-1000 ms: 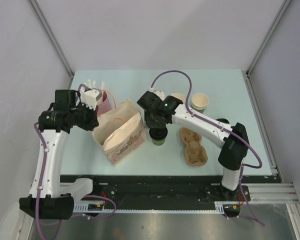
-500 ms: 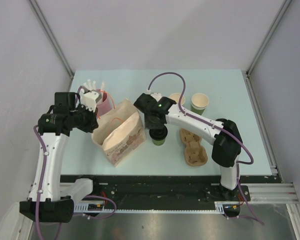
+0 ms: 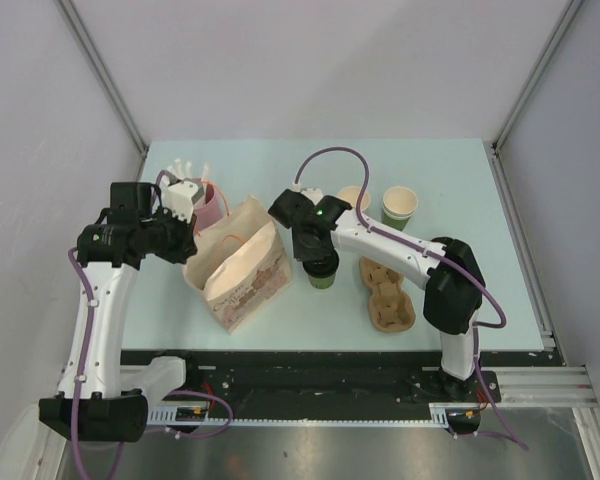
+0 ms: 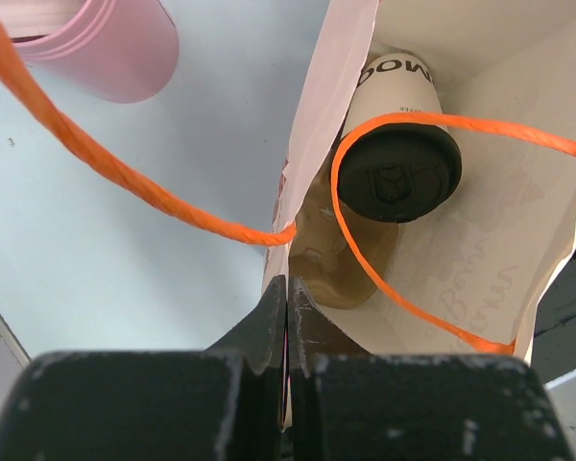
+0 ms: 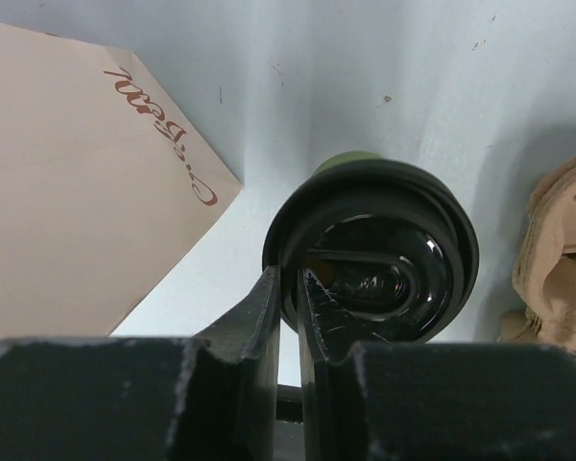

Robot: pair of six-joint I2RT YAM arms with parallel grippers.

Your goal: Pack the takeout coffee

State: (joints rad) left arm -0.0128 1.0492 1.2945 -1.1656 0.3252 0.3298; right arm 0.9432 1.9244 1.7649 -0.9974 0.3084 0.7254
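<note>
The dark green cup (image 3: 322,281) with its black lid (image 5: 384,259) stands on the table just right of the paper bag (image 3: 245,265). My right gripper (image 3: 315,255) is over it, closing on the near-left rim of the lid in the right wrist view (image 5: 290,283). The white cup (image 4: 396,86) with its black lid (image 4: 398,173) is inside the bag, beside a brown pulp piece (image 4: 341,259). My left gripper (image 3: 183,238) is shut on the bag's top edge (image 4: 288,288) and holds the mouth open.
A brown pulp two-cup tray (image 3: 387,293) lies right of the green cup. Two lidless cups, one pale (image 3: 355,196) and one green (image 3: 400,205), stand at the back. A pink cup (image 3: 210,200) stands behind the bag. Orange bag handles (image 4: 125,173) loop across the opening.
My right arm has lowered its gripper and is closing it on the green cup's lid. The cup has hardly moved. The left arm holds still.
</note>
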